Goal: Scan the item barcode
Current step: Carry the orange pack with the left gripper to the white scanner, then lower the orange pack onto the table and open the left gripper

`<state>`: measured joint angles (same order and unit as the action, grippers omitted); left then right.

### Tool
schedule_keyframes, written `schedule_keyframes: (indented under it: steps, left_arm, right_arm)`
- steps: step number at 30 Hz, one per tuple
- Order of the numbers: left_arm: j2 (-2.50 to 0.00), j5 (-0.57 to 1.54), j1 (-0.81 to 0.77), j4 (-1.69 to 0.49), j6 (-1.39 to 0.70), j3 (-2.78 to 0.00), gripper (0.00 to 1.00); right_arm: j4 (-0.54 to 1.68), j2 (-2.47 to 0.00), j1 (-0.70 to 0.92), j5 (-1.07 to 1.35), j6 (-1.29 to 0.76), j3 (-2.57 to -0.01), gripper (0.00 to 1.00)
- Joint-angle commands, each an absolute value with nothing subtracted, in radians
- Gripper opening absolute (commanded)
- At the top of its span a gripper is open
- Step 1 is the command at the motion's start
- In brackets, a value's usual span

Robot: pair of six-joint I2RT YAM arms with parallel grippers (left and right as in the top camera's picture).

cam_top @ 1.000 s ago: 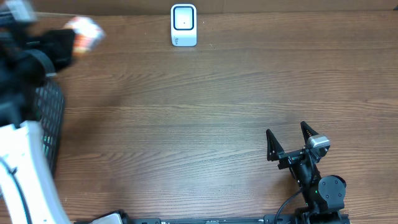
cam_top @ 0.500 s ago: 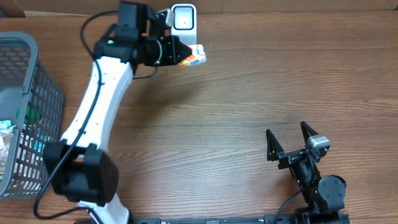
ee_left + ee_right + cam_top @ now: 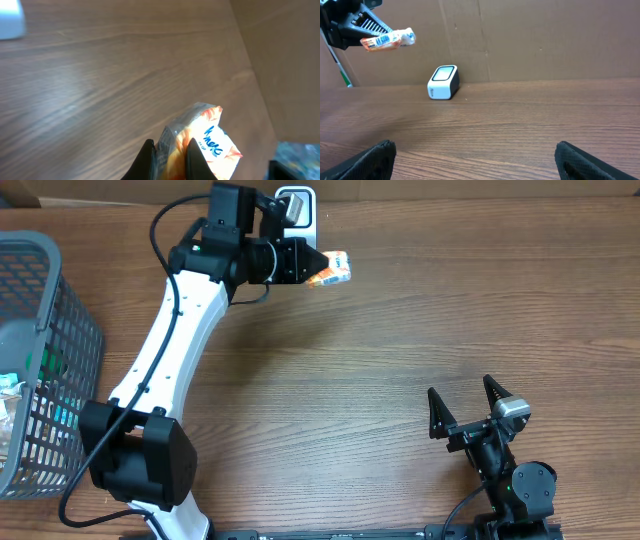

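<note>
The left tool [image 3: 314, 268], clamped on the snack packet [image 3: 336, 271], holds it in the air close beside the scanner [image 3: 303, 202], its length sticking out sideways, while the right tool [image 3: 465, 408] sits spread open, well apart

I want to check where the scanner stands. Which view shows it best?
The right wrist view: the scanner stands whole on the table, its side and top visible. Overhead, the left arm covers part of it. The left wrist view shows only a blurred white patch at its edge, probably the scanner.
</note>
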<state>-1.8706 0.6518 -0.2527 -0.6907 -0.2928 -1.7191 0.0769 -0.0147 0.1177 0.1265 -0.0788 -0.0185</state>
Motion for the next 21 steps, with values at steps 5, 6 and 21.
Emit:
schedule_keyframes:
  steps: [5, 6, 21]
  left_arm:
    - [-1.888, 0.537, -0.395, -0.701, -0.431, -1.721, 0.04]
    - [-1.895, 0.495, -0.423, -0.702, -0.461, -1.721, 0.04]
    - [-2.07, 0.344, -0.553, -0.673, -0.959, -1.72, 0.04]
  right_arm:
    - [0.073, -0.003, 0.118, 0.129, -0.081, -0.008, 1.0]
    - [0.073, -0.003, 0.118, 0.129, -0.081, -0.008, 1.0]
    - [0.073, -0.003, 0.118, 0.129, -0.081, -0.008, 1.0]
